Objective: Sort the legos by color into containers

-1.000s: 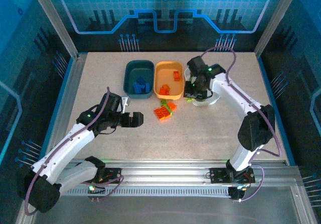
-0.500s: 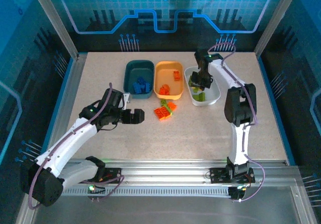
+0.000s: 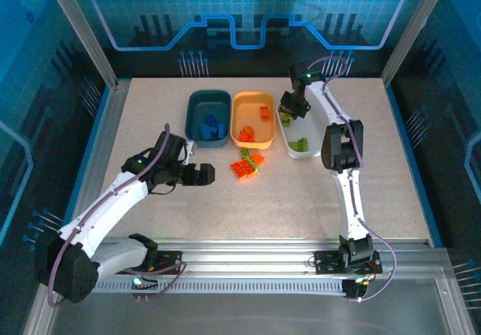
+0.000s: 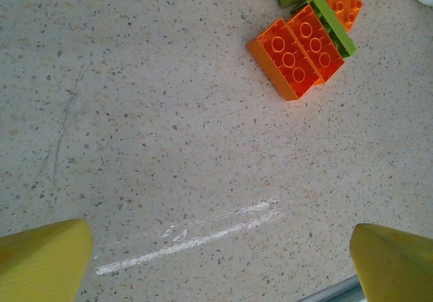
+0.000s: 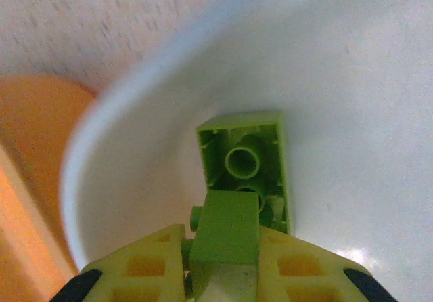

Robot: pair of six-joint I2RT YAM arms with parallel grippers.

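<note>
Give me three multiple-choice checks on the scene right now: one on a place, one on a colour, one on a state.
1. Which tub is the right gripper over?
A white
B teal
C orange

2. What colour is the brick that gripper holds?
A blue
B orange
C lime green

3. How is the left gripper?
A shut on an orange brick
B wide open, holding nothing
C shut, holding nothing

Answers:
1 A: the right wrist view shows the white tub curving right below the gripper.
2 C: the clamped brick is lime green.
3 B: the left wrist view shows it spread wide over bare table.
</note>
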